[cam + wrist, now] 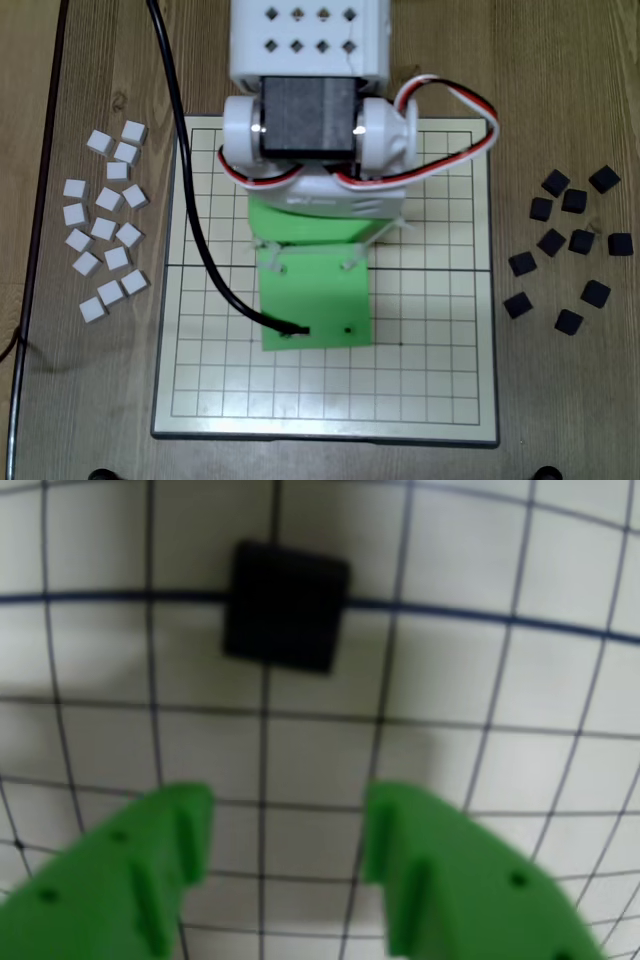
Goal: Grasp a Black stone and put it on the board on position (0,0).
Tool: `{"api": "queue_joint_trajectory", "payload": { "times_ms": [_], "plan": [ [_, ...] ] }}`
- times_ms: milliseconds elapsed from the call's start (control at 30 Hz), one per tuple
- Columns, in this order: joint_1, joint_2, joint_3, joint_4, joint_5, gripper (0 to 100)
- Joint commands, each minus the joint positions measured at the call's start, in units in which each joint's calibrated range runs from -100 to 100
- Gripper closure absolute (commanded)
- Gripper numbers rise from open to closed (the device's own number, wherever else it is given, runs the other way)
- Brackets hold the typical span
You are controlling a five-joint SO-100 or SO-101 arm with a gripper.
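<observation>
From the wrist view, the green gripper has its two fingers spread apart with nothing between them, hanging over the board. Just ahead of the fingertips sits one black stone, a small square block resting on a grid crossing where a heavier dark line runs across. It stands apart from the fingers, not touched. The picture is blurred, so I can't read the stone's edges finely.

From the overhead view, the arm reaches over the middle of the board, and its green wrist plate hides the fingers and the stone under them. Loose black stones are scattered on the table to the right of the board, white stones to the left.

The stone looks like a light, rigid little cube with flat sides, so it should not deform or break. I'd judge it easy to tip or skid on the smooth board. Two opposite flat faces, taken squarely and low, seem the best hold.
</observation>
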Motion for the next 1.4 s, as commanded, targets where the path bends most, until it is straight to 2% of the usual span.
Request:
{"api": "queue_joint_trajectory", "payload": {
  "times_ms": [0, 433, 633, 1367],
  "plan": [
    [-0.8, -7.1, -5.5, 1.5, -0.1, 92],
    [-0.7, -7.2, -5.4, 0.5, 0.2, 94],
    [-1.5, -12.9, -1.7, 0.9, 0.0, 94],
    [-1.9, -74.9, 61.0, -3.1, -2.9, 94]
  ]
}}
